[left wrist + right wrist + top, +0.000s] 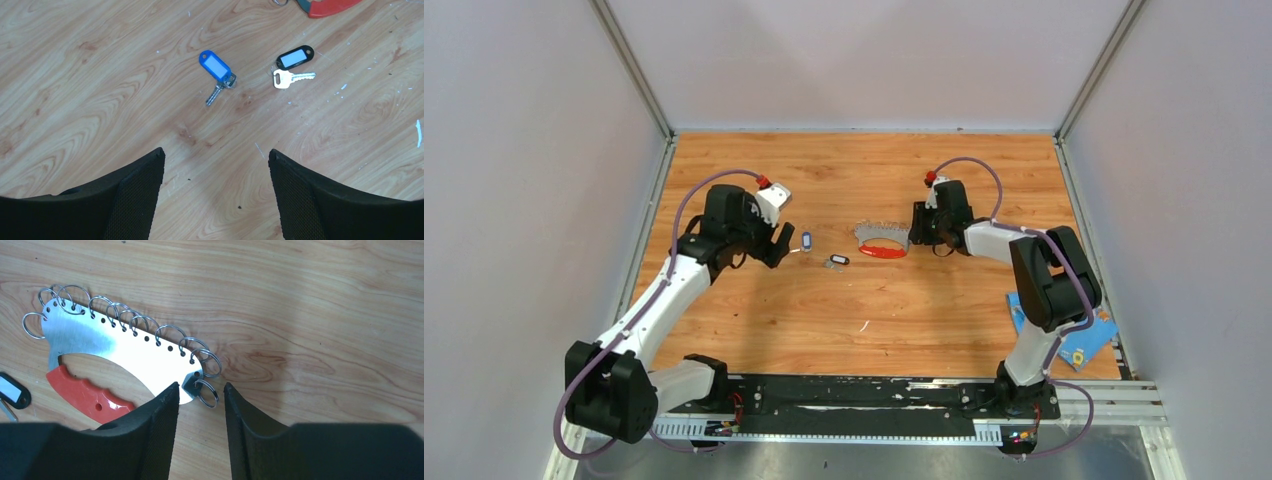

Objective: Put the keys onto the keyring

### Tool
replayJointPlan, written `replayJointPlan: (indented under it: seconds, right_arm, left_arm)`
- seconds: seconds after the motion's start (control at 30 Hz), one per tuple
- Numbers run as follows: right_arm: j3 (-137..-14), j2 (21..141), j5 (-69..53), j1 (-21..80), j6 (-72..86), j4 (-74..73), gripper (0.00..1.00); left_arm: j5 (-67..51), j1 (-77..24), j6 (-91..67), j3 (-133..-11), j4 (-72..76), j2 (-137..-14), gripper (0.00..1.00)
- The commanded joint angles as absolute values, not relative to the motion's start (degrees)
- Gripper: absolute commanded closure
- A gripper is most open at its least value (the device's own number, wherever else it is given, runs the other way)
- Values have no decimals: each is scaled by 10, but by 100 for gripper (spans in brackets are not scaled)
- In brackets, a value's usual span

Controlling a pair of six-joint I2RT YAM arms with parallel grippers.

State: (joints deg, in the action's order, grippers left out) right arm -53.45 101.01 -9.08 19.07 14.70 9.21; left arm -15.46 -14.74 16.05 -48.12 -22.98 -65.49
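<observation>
Wood-grain counter (75, 90) all round, nothing fancy. Left jaws are spread wide over bare wood, holding nothing. Both keys lie flat just ahead of them: the blue-tag key (218, 75) and the black-tag key (294, 67), near each other but not touching. Right jaws are only narrowly parted, right at one end of the keyring (125, 352), with one split ring (206, 393) in the gap. Can't tell if they actually touch it. Keyring lies flat, its red grip (85, 395) near the black-tag key.
</observation>
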Motion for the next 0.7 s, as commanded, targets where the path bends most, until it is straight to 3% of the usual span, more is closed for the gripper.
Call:
replayJointPlan:
  seconds: [0.0,0.1,0.27,0.3,0.67]
  right_arm:
    - [-533,1014,-101,185,137,83,62]
    - [-521,1005,-109,185,136,94,69]
    - [-502,988,-124,191,131,108,97]
    - [-500,985,-124,193,131,108,99]
    - [-473,924,-123,227,127,108,100]
  left_arm:
    - [-164,-155,164,-493,-250,-659,22]
    - [-165,-157,168,-497,-260,-657,24]
    - [-161,-159,177,-497,-273,-648,26]
    - [-161,-159,179,-498,-277,-645,27]
    - [-170,-161,200,-515,-325,-627,33]
